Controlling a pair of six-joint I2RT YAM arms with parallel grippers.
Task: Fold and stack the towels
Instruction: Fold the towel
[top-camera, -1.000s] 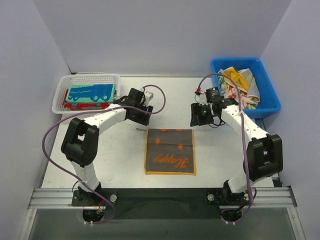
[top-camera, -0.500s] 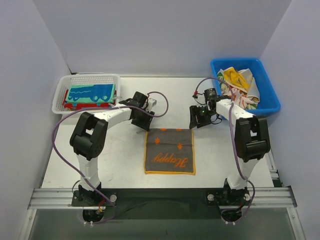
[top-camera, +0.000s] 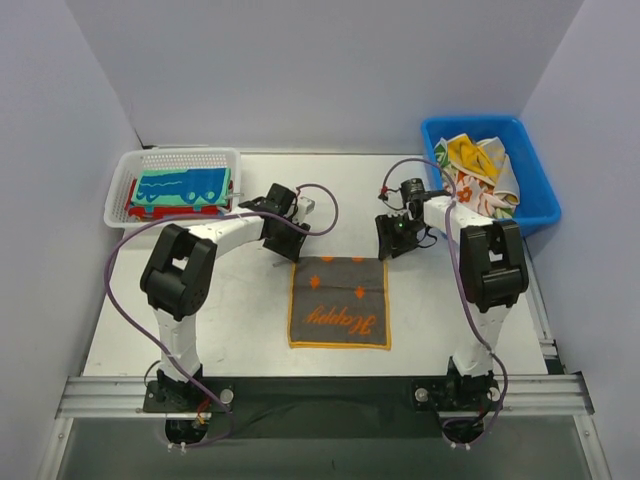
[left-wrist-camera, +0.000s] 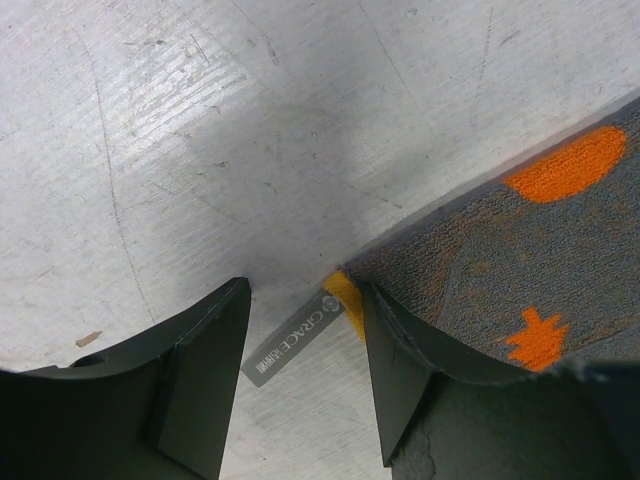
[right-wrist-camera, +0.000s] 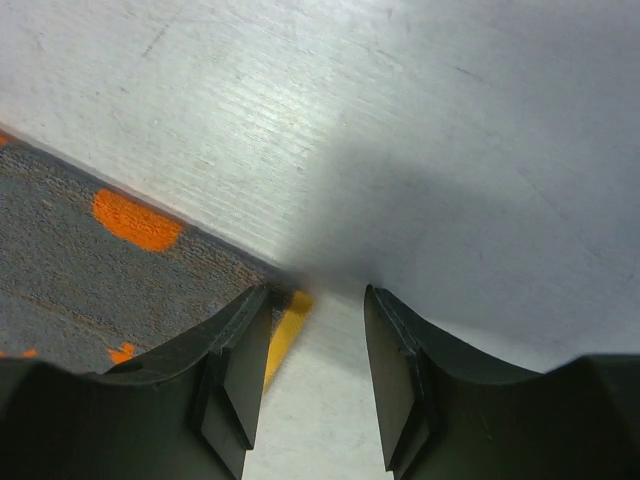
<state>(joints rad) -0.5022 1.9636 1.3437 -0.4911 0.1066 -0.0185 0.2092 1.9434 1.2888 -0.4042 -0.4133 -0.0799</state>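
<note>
A grey towel (top-camera: 340, 302) with an orange border and orange lettering lies flat at the middle of the table. My left gripper (top-camera: 286, 240) is open at its far left corner. In the left wrist view that gripper (left-wrist-camera: 305, 300) straddles the orange corner (left-wrist-camera: 345, 290) and a grey label (left-wrist-camera: 295, 342), with one finger (left-wrist-camera: 400, 370) over the cloth (left-wrist-camera: 500, 240). My right gripper (top-camera: 393, 238) is open at the far right corner. In the right wrist view its jaws (right-wrist-camera: 313, 300) stand astride the orange edge (right-wrist-camera: 285, 328) of the towel (right-wrist-camera: 100, 270), low over the table.
A white mesh basket (top-camera: 118, 190) at the back left holds folded towels, a teal one (top-camera: 183, 186) on top of a red one. A blue bin (top-camera: 540, 210) at the back right holds several crumpled towels (top-camera: 478, 165). Purple cables loop off both arms.
Both grippers have come down and in to the grey towel's far corners. The left jaws have narrowed a little. The towel has not moved.
</note>
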